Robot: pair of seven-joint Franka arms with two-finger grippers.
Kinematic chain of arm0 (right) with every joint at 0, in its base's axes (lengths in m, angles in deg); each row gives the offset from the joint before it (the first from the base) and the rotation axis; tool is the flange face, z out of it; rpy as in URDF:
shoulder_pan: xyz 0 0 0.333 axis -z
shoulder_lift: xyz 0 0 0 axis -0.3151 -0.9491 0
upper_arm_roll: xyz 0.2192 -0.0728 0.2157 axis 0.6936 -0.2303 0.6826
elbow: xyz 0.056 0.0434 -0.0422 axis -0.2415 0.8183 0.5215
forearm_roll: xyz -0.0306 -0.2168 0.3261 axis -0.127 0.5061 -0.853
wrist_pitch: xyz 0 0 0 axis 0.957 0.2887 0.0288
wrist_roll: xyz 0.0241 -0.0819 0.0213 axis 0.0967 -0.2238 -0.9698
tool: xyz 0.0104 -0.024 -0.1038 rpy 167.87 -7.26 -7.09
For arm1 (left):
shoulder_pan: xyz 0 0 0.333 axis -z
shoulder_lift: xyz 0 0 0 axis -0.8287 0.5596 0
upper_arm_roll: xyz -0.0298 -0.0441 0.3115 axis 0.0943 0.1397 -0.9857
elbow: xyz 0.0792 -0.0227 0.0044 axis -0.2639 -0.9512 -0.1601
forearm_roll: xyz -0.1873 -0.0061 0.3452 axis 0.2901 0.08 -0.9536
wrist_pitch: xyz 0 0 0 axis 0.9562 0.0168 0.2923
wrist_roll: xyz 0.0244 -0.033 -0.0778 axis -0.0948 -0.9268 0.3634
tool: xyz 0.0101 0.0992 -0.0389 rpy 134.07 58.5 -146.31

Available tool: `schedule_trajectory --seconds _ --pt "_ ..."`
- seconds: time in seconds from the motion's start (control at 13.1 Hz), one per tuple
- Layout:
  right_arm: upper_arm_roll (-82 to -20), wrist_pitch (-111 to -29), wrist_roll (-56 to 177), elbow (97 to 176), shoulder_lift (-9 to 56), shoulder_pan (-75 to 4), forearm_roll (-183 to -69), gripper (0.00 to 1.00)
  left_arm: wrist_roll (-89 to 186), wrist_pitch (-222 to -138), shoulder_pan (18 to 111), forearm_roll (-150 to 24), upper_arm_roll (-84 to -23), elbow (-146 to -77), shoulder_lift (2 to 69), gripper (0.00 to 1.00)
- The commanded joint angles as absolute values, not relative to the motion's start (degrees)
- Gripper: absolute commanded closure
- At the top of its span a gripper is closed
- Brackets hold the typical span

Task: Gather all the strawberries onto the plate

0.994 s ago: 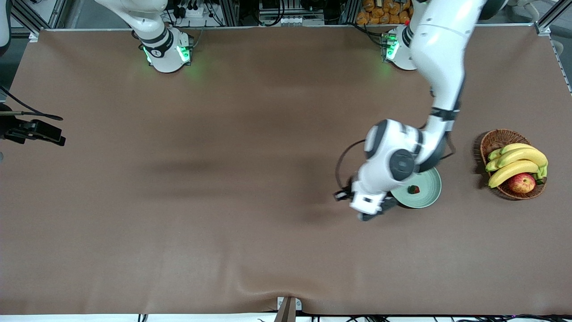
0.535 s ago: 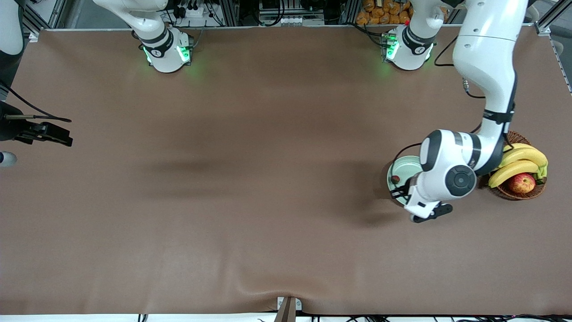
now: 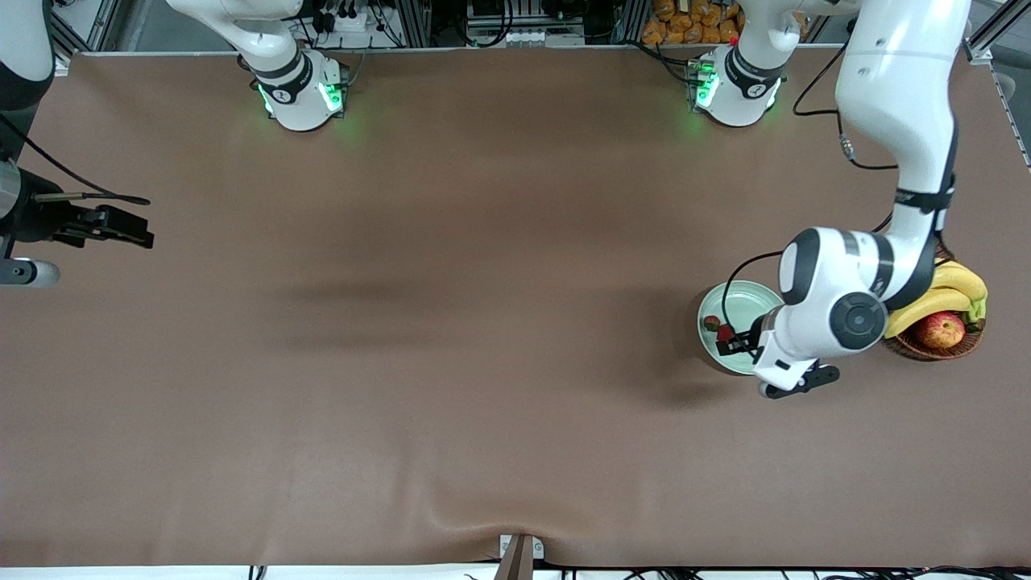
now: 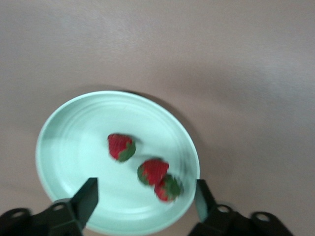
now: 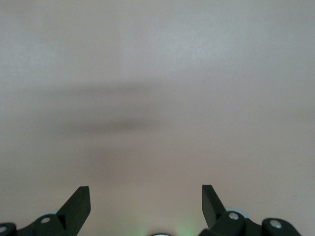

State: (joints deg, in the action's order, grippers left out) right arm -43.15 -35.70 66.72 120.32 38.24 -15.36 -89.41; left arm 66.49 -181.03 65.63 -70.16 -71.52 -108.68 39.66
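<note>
The pale mint-green plate [image 3: 745,302] sits near the left arm's end of the table, beside the basket. In the left wrist view the plate [image 4: 74,142] holds three strawberries: one [image 4: 120,146] apart, and two [image 4: 152,171] [image 4: 168,188] touching near the rim. The front view shows two of them [image 3: 712,323] [image 3: 725,332]; the left arm hides the rest of the plate. My left gripper [image 3: 793,385] [image 4: 146,187] is open and empty above the plate's rim. My right gripper [image 3: 121,227] [image 5: 145,192] is open and empty over bare table at the right arm's end.
A brown wicker basket [image 3: 934,348] with bananas [image 3: 942,292] and a red-yellow apple [image 3: 941,329] stands beside the plate, toward the table's edge at the left arm's end. The left arm's elbow hangs over the basket. The table is covered by a brown mat [image 3: 451,322].
My left arm has swung from the plate's side toward the right arm over to its basket side. More strawberries now show in the plate. My right gripper has shifted slightly toward the table's middle.
</note>
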Motion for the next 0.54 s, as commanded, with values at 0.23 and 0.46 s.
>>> schedule_trajectory --seconds 0.23,0.46 --pt "-44.39 -33.14 66.61 121.60 40.80 -15.90 -90.87 0.00 65.52 -166.75 64.85 -71.02 -70.85 -104.54 25.02 0.00" --pt "-44.47 -33.14 66.61 121.07 40.89 -15.82 -90.78 0.00 61.23 -162.08 64.32 -70.93 -71.20 -102.95 19.74 0.00"
